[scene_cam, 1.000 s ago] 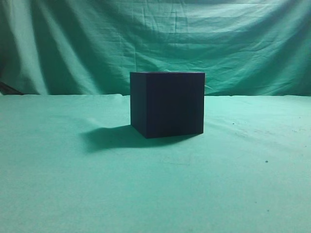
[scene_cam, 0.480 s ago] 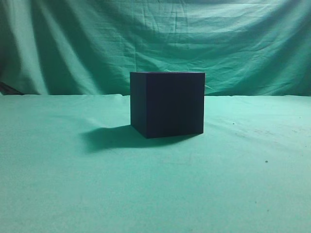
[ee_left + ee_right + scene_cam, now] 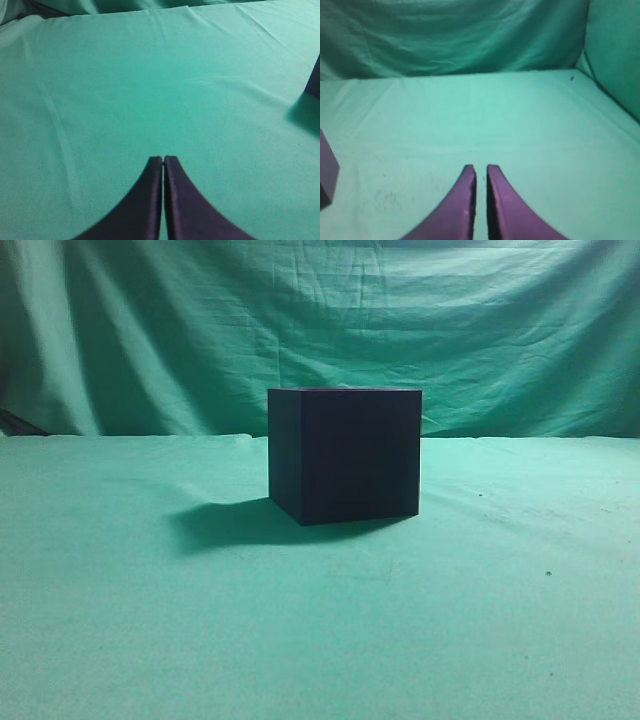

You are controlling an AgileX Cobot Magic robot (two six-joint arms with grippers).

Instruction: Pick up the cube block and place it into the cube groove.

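The cube groove, a large dark navy box with sharp edges, stands on the green cloth at the middle of the exterior view. A dark edge of it shows at the right border of the left wrist view. A purple box corner, probably the same box, shows at the left border of the right wrist view. The cube block with the pale top is out of view. My left gripper is shut and empty over bare cloth. My right gripper is shut to a thin gap and empty. Neither gripper shows in the exterior view.
Green cloth covers the table and hangs as a backdrop behind it. The box casts a shadow to its left. In the right wrist view a cloth wall rises at the right.
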